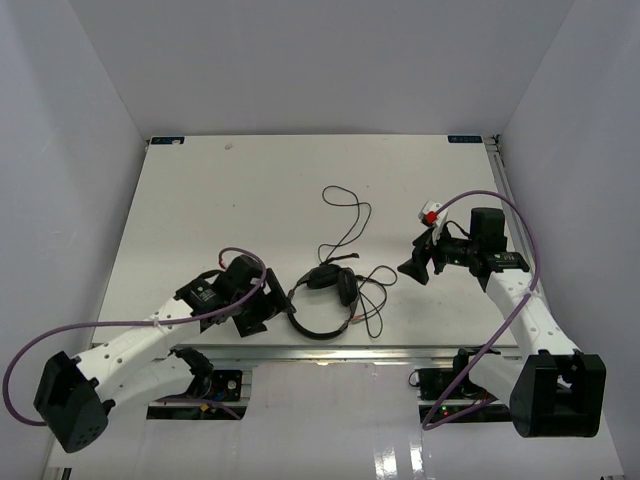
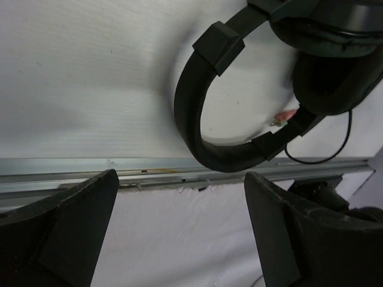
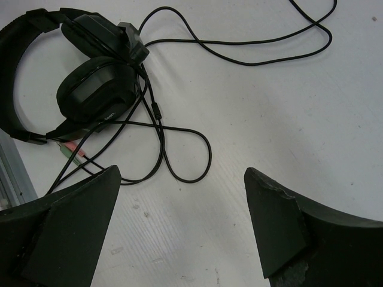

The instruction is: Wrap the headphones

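The black headphones [image 1: 322,298] lie near the table's front edge, headband toward the edge, earcups folded together. Their thin black cord [image 1: 350,215] runs loose in loops toward the table's middle. In the right wrist view the earcups [image 3: 99,89] sit top left, the cord [image 3: 179,155] loops below them, and the reddish plugs [image 3: 70,150] lie by the headband. In the left wrist view the headband [image 2: 191,107] curves above my left gripper [image 2: 179,197], which is open and empty just left of it. My right gripper [image 3: 179,197] is open, empty, right of the cord.
A metal rail [image 1: 330,352] runs along the table's front edge, also seen in the left wrist view [image 2: 149,170]. Thick purple cables [image 1: 500,300] hang along both arms. White walls enclose the table on three sides.
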You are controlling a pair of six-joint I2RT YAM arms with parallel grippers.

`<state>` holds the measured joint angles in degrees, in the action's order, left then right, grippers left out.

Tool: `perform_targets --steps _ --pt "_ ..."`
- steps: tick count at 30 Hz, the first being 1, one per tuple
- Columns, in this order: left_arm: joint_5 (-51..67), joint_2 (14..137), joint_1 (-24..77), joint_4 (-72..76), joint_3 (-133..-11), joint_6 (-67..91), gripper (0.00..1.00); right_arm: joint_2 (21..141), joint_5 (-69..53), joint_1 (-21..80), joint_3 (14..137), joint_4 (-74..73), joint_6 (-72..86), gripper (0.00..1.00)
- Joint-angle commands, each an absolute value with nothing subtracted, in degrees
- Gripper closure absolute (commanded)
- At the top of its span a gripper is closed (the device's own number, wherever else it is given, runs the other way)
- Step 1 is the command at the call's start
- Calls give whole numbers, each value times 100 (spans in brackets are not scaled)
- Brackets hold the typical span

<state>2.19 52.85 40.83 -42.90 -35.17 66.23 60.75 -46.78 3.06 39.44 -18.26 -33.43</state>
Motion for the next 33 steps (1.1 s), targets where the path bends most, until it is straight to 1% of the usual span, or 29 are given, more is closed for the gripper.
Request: perform_targets --steps 1,5,9,15,18,22,28,33 --pt "-825 5769 4738 -4491 -3722 8128 7 6137 -4793 272 3876 -1670 -3349 10" --pt "-872 6289 5030 -4272 -3563 8781 15 6117 -4781 248 3852 -1668 -3349 10" --pt "-1137 6722 5366 -3992 -3712 9103 17 6143 -4807 229 3841 -1669 -3349 10" --pt "-1273 7351 5547 -3727 -4016 9179 19 6144 -4807 211 3815 -1670 -3366 10" --pt "-1210 7604 5628 -3690 -3984 9364 28 6157 -4804 197 3814 -1670 -3366 10" --pt "-949 8132 5793 -3531 -3893 9677 36 6179 -4790 184 3814 -1670 -3375 10" --pt "-917 8462 6091 -3212 -3863 9867 38 6187 -4816 157 3797 -1670 -3393 10" --pt "-967 8624 6260 -3159 -3932 9969 49 6211 -4819 147 3797 -1673 -3393 10"
